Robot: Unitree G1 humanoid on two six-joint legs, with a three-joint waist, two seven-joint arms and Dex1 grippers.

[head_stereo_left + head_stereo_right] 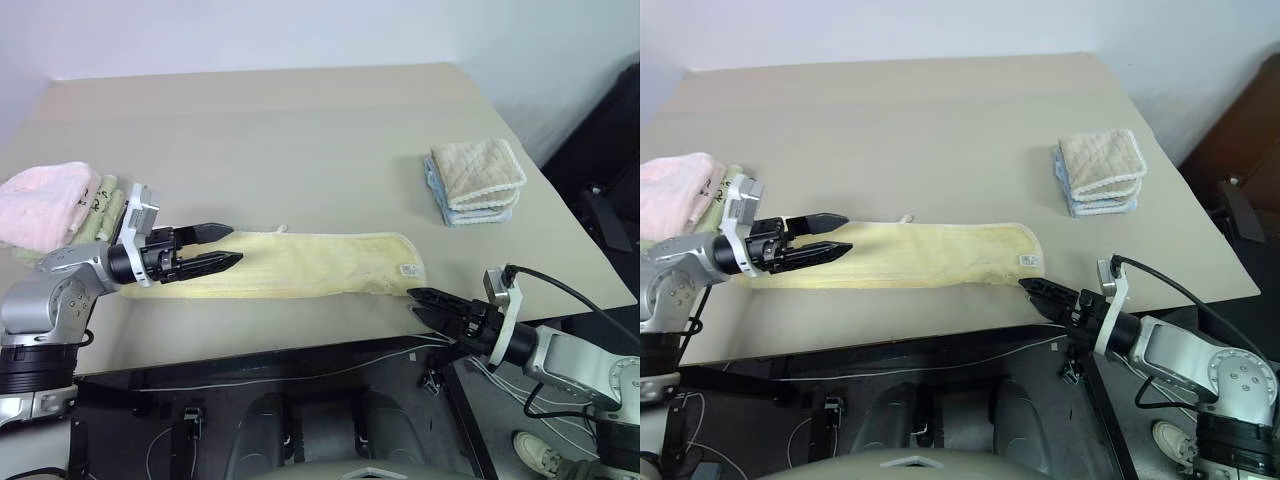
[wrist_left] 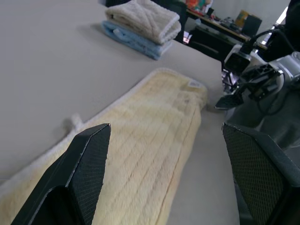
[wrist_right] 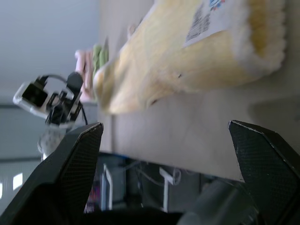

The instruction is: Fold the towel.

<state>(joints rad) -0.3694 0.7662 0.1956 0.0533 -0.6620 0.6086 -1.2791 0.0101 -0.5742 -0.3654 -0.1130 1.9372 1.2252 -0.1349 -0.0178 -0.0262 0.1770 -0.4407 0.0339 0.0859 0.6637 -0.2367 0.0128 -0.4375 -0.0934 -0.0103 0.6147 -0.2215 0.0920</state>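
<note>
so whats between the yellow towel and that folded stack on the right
Nothing: in the left eye view only bare table lies between the yellow towel and the folded towel stack.

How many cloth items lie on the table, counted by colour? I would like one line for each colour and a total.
Pale yellow towel, laid out long near the front edge: 1
Pink folded towel, at the left edge: 1
Beige folded towel, top of the stack at the right: 1
Light blue folded cloth, under the beige one: 1
Green folded cloths, beside the pink towel, number unclear: at least 1
Total: at least 5
</note>
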